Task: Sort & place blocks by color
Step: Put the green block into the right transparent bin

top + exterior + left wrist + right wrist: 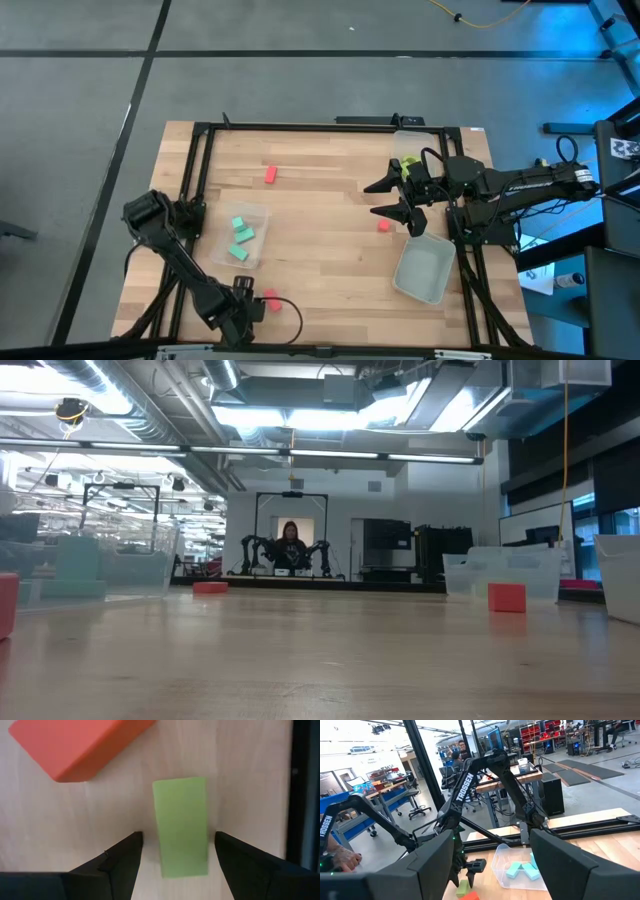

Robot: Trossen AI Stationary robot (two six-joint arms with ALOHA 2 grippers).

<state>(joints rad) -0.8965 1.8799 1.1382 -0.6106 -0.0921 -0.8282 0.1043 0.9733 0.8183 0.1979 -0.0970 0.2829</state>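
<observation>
Lime block point(181, 827) sits right under the left wrist camera, lying flat on the wood between the left gripper point(175, 865) fingers, which stand spread either side with a gap each way, so nothing is gripped yet. Looks lined up for a pick. A red block point(75, 742) lies just beside it, apart, at the table's near-left edge point(271, 297).

Three teal blocks point(241, 239) are already together in a clear tub point(260, 215) on the left side, so that colour looks done. Lime pieces point(408, 163) sit in the far-right tub, partly hidden by the arm. An empty tub point(424, 270) at near right probably awaits the reds: one red point(270, 175) is loose at the far side, left of centre, another point(383, 226) just beside the right gripper point(392, 199).

Right gripper hovers mid-right, fingers apart, holding nothing.
</observation>
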